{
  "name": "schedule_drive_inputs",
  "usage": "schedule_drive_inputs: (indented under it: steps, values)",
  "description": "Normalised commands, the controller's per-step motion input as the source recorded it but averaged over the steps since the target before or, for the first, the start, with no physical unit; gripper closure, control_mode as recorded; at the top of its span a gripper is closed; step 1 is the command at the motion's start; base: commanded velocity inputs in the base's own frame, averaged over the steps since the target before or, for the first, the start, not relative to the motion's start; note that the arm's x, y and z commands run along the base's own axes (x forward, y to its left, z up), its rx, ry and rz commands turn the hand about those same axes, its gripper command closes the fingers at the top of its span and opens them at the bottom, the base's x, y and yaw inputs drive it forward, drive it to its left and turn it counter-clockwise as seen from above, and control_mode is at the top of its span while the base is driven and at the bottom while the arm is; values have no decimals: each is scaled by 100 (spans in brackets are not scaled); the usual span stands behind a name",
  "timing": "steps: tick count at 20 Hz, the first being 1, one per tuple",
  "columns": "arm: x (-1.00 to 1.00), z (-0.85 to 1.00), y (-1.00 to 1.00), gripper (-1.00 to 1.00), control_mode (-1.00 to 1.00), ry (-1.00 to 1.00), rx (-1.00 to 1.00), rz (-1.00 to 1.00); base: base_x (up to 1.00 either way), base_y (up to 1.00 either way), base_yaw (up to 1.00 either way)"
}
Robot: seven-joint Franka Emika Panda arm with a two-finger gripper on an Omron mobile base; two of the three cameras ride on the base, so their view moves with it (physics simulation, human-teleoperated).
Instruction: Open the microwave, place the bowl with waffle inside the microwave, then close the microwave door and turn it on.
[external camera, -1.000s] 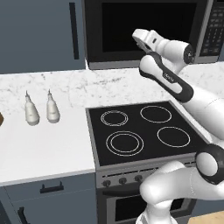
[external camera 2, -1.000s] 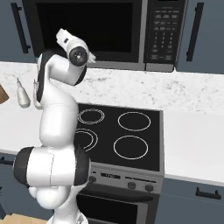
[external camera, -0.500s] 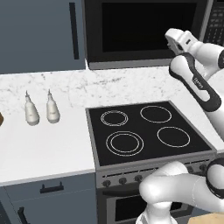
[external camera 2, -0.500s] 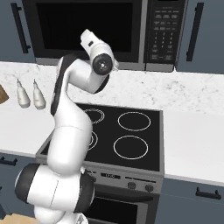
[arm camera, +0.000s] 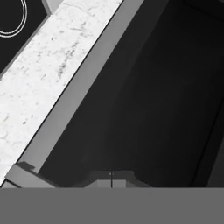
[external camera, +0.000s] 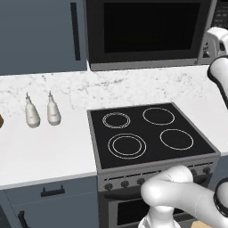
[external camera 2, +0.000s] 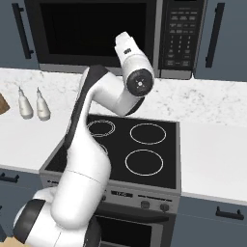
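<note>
Two bottles (external camera: 42, 111) on white marble bench (external camera: 49, 147), far left of jaws (arm camera: 111, 174); jaws closed, empty, facing microwave door (arm camera: 144, 100). Keypad text unreadable.

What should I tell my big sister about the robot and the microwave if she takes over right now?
Gripper: shut, holding nothing, in front of the dark glass of the microwave door.
Microwave: above the stovetop, door closed, keypad panel at right.
Bowl: a brown edge at the counter's far left may be it; can't tell.
Done: nothing visible.
Left: open door, load bowl, close, switch on.
</note>
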Motion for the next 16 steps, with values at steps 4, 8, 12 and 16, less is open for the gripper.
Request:
schedule_drive_inputs:
  steps: [4,8,12,16]
  values:
    - [2,-15,-30,100,-100,5,7,1,0,0,0]
    - [21,-17,-51,100,-100,7,15,0,0,0,0]
    - [9,-14,-77,100,-100,1,19,-1,0,0,0]
    - [28,-26,-46,100,-100,4,16,-1,0,0,0]
